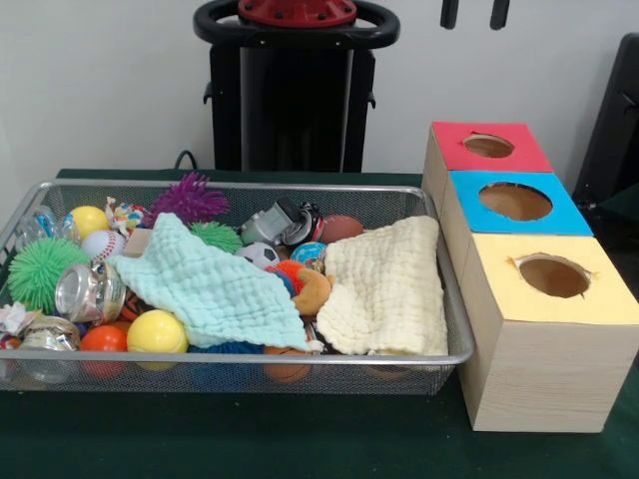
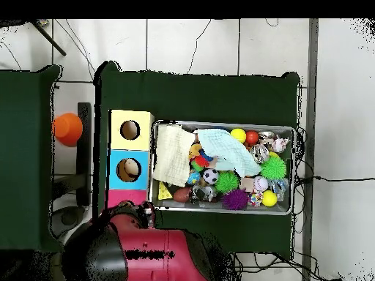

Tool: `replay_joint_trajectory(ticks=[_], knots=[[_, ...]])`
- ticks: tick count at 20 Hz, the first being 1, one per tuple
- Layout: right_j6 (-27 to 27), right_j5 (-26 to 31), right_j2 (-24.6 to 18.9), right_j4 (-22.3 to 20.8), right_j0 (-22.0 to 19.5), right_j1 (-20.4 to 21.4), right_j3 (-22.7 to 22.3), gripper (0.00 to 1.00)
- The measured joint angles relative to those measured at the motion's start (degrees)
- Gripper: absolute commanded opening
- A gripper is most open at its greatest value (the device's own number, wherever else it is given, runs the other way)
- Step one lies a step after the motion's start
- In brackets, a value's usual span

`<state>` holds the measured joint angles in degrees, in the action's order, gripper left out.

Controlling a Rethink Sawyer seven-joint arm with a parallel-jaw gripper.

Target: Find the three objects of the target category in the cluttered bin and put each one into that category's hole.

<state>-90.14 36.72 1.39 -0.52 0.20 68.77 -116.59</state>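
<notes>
while two dark gripper tips point(image 1: 473, 12) are seen at the top edge of the front view, well above the boxes, they are parted, and nothing is seen held. a wire mesh bin point(image 1: 451, 299) is set on the green table point(image 1: 300, 439), filled with clutter. a mint cloth point(image 1: 215, 289) is spread over the middle and a cream cloth point(image 1: 389, 289) over the end nearest the boxes. a purple spiky ball point(image 1: 190, 198), a green spiky ball point(image 1: 40, 269), a yellow ball point(image 1: 157, 331), an orange ball point(image 1: 103, 338) and a small football point(image 1: 262, 254) are seen among them. just beside the bin, three boxes are lined up with round holes: red point(image 1: 487, 146), blue point(image 1: 515, 202), yellow point(image 1: 553, 276). no target object can be singled out.
</notes>
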Motion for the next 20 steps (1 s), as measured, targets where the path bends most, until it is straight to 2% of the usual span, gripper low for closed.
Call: replay_joint_trajectory(ticks=[8, 20], knots=[[0.0, 5.84, 0.05, -0.15, 0.0, -1.5, 7.71, 1.0], [0.0, 6.27, 0.07, -0.15, -0.15, -4.27, 12.38, 1.0]])
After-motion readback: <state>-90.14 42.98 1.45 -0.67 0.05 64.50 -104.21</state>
